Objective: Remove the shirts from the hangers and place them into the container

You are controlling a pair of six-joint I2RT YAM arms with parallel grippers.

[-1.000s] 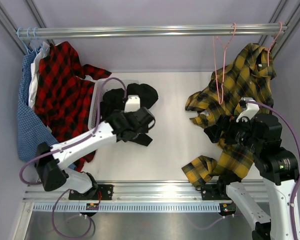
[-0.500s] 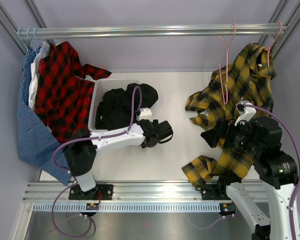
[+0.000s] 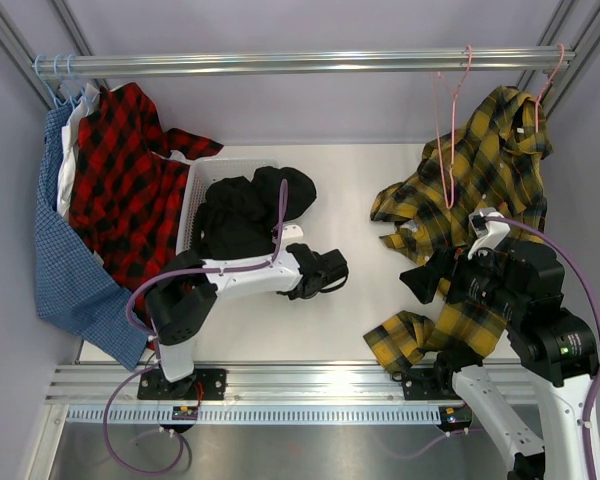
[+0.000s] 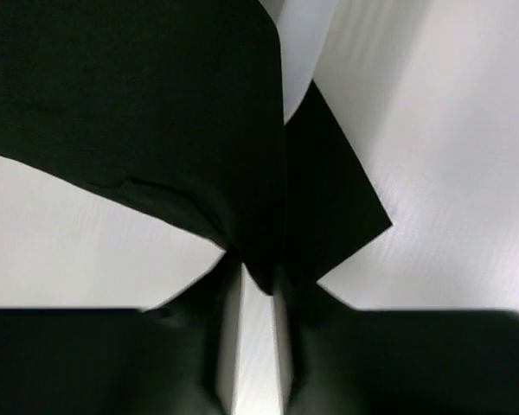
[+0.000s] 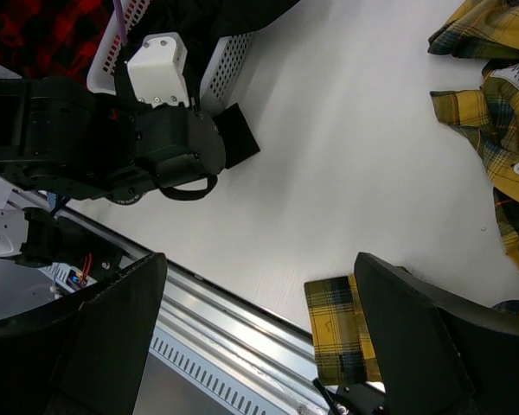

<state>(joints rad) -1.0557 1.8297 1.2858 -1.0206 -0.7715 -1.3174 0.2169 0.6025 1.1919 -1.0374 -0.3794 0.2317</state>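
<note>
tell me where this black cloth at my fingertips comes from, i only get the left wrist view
observer: it looks like a loose end of the black shirt, whose bulk sits in the white basket; the left end effector is low over the table, just right of that basket
operator: yellow shirt done?
observer: no, the yellow plaid shirt hangs from a pink hanger at the right end of the rail, its lower part pooled on the table
operator: right arm busy?
observer: the right end effector is open and empty, above the table beside that shirt
</note>
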